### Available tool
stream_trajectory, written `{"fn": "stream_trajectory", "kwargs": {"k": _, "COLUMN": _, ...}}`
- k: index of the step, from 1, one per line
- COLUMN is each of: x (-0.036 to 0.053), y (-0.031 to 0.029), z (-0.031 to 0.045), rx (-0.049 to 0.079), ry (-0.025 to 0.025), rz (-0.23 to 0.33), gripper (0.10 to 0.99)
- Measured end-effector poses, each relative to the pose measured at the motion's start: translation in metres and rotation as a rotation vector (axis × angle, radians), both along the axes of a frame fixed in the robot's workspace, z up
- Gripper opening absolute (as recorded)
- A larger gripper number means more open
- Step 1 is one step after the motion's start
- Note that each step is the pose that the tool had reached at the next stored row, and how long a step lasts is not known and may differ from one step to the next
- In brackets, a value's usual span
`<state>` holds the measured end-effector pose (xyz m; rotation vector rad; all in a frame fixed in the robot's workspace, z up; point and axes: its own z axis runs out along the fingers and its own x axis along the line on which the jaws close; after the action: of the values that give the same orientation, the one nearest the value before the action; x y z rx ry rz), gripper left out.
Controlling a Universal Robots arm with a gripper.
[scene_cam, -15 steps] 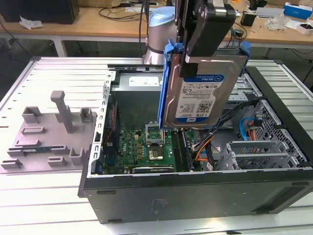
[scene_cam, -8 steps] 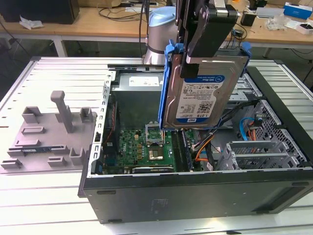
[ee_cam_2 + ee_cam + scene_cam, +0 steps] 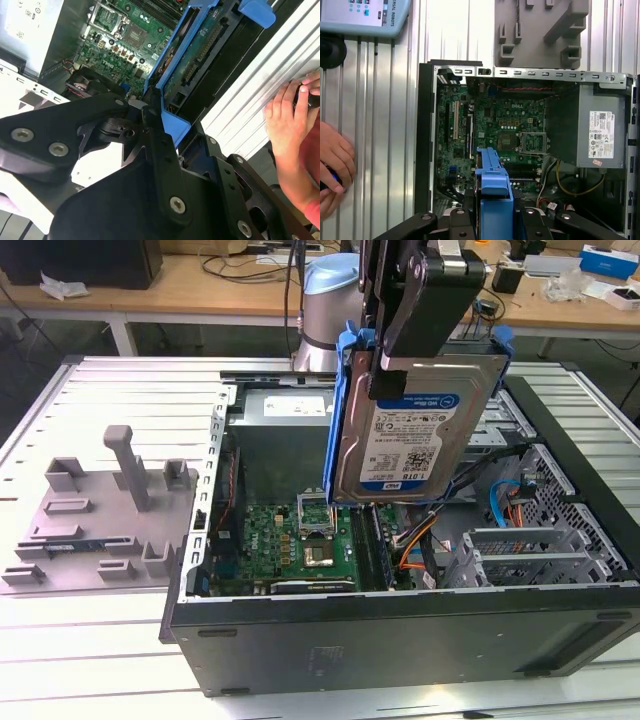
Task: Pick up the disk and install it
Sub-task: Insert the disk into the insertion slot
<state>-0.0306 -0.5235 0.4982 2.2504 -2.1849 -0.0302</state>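
The disk (image 3: pixel 418 430), silver with a white-and-blue label and blue rails, hangs upright on edge above the open computer case (image 3: pixel 400 635). My black gripper (image 3: pixel 402 365) is shut on its upper end. The disk's lower edge is high over the motherboard (image 3: pixel 300 535), apart from it. In the second wrist view the gripper (image 3: pixel 156 117) clamps the blue rail, and the disk's (image 3: pixel 199 52) green circuit side shows. In the first wrist view the disk's blue rail (image 3: pixel 493 175) sticks out from the gripper (image 3: pixel 493 220) over the case's inside.
A grey power supply (image 3: pixel 285 435) fills the case's back corner. Metal drive cages (image 3: pixel 540 530) and cables sit at the exterior view's right. A grey fixture (image 3: pixel 110 505) lies on the table on the left. A person's hand (image 3: pixel 290 117) rests on the ribbed table beside the case.
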Motion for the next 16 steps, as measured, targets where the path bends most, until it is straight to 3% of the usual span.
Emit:
{"fn": "stream_trajectory", "kwargs": {"k": 2, "x": 0.0029, "y": -0.0026, "z": -0.0001, "rx": 0.000, "ry": 0.0000, "rz": 0.000, "gripper": 0.369}}
{"fn": "stream_trajectory", "kwargs": {"k": 7, "x": 0.0339, "y": -0.0075, "z": -0.0007, "rx": 0.000, "ry": -0.0001, "rz": 0.000, "gripper": 0.369}}
{"fn": "stream_trajectory", "kwargs": {"k": 16, "x": 0.0770, "y": -0.0091, "z": -0.0030, "rx": 0.000, "ry": 0.0000, "rz": 0.000, "gripper": 0.369}}
